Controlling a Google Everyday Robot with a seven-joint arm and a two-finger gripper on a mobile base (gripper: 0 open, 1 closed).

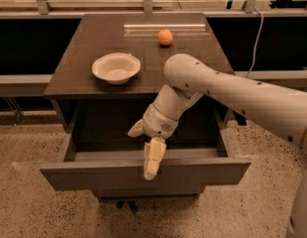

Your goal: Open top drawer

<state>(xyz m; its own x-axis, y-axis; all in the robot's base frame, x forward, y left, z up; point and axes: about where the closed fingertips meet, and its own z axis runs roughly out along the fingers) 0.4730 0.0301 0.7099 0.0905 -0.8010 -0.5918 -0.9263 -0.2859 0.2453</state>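
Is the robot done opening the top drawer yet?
Nearly. Done: the wide dark grey-brown top drawer sits pulled well out from under the tabletop, its inside showing. In hand: the cream pincer is at the drawer's front edge, near the middle. Left: perhaps a last bit of pulling, then moving the pincer away.

Remote check: the gripper point(149, 152) sits at the front lip of the top drawer point(94, 175) and covers the middle of that lip. I cannot establish how it grips. The arm point(242, 95) runs off the right edge, so I cannot see where it begins. It masks part of the drawer's interior, and the remainder lies in shadow, contents undetermined. The open front hides most of the lower cabinet point(143, 193). A small dark item point(126, 205) on the floor point(34, 212) beneath is unidentifiable.
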